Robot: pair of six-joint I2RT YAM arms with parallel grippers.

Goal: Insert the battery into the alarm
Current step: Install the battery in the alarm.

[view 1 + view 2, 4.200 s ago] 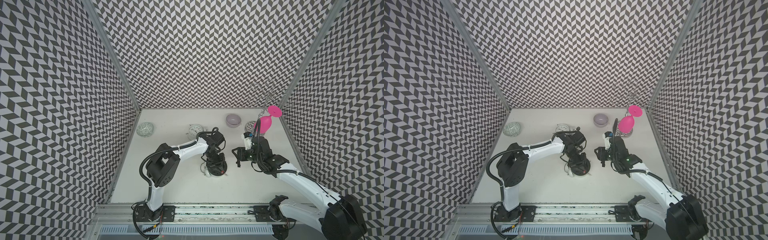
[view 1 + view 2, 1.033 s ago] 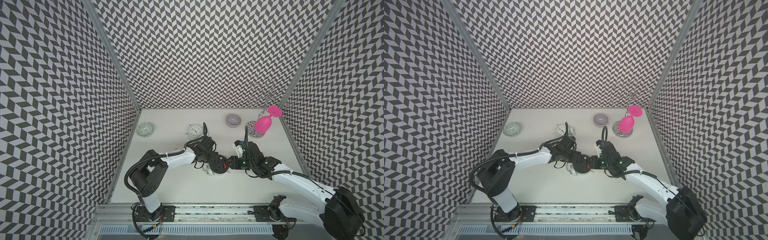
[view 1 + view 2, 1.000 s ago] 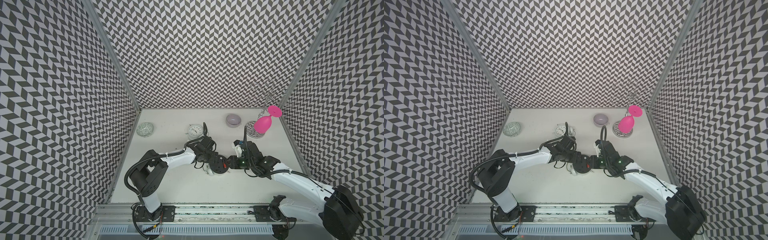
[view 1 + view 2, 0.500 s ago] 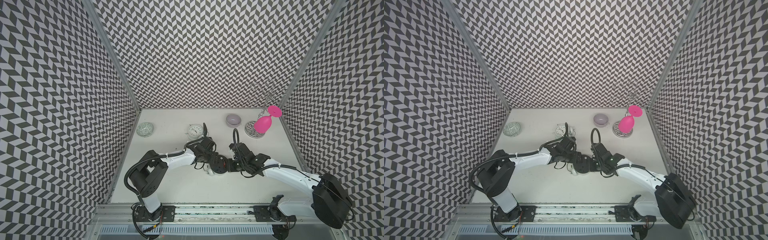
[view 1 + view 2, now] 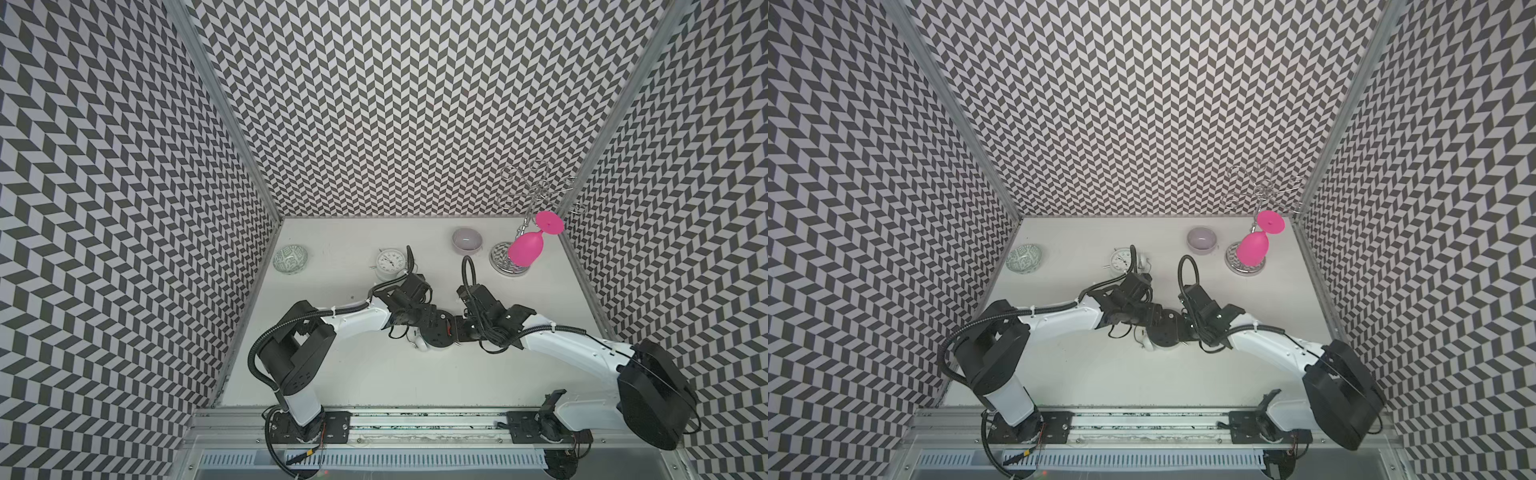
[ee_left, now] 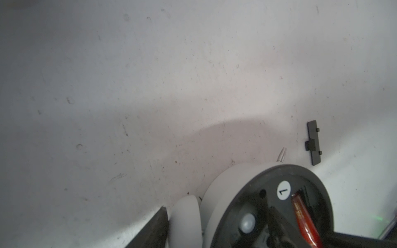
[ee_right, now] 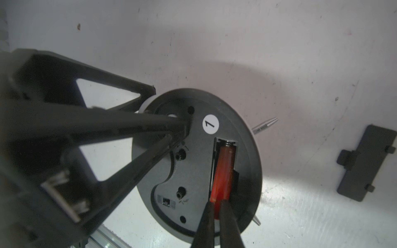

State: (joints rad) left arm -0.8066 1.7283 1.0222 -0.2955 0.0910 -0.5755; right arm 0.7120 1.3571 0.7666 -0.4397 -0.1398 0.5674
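Centrally on the white table (image 7: 279,43), from left to right: the left gripper (image 7: 168,110) stands with jaws wide apart and pinches the alarm clock (image 7: 193,171), one finger against its white bell (image 6: 184,216), the other on the black back; the clock lies face down. On that back a round white sticker (image 7: 210,124) reads "1"; a small printed mark lower down is too fine to read, as is the lettering on the battery (image 7: 223,171). This red battery lies lengthwise in the open compartment, far end at the spring, near end seemingly not quite seated. The right gripper (image 7: 216,214), jaws closed and holding nothing, sets its tips on that near end. Judged small, light, rigid and smooth, the cell would likely roll or slip; press it endwise, or take it across mid-barrel. Last, apart from the clock, lies the black battery cover (image 7: 365,165)
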